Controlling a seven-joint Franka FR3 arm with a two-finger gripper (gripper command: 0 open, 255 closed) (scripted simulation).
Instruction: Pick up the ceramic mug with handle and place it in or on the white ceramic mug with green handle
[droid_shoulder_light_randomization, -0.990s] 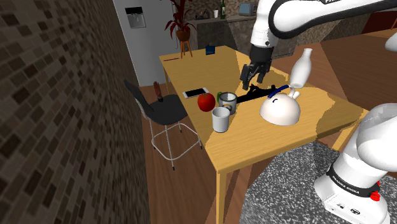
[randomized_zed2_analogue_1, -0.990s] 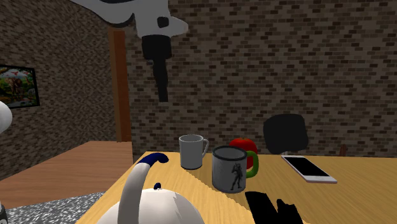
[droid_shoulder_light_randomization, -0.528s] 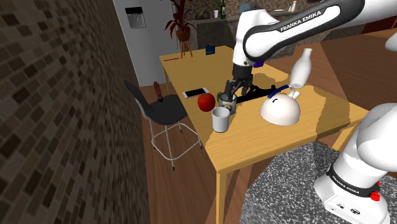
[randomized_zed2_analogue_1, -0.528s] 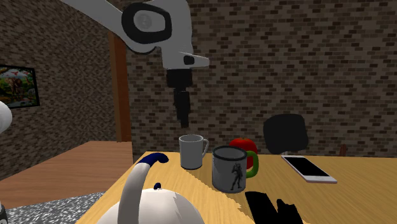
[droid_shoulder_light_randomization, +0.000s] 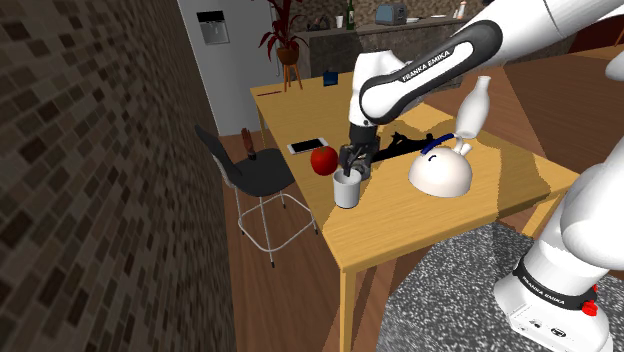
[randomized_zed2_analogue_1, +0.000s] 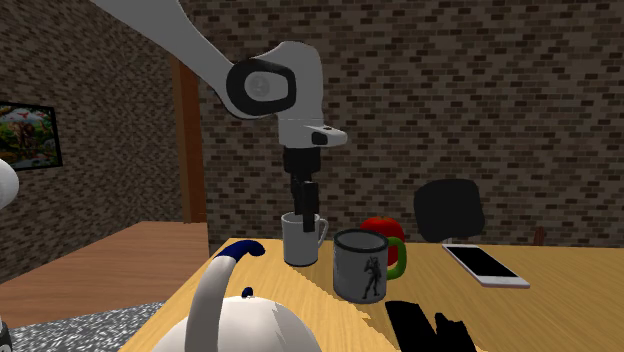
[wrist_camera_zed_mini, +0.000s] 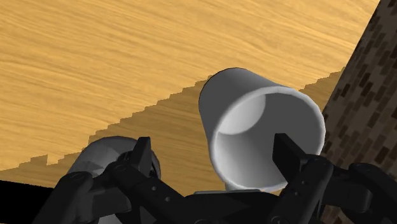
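Hung the gripper wide open over the grey mug: one finger above its mouth, one outside, nothing clasped.

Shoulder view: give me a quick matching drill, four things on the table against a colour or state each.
1 plain mug
2 apple
3 phone
4 teapot

a thin, lying flat
b red, beside the printed mug
c white, domed
d grey, under the gripper

Pairs: 1-d, 2-b, 3-a, 4-c
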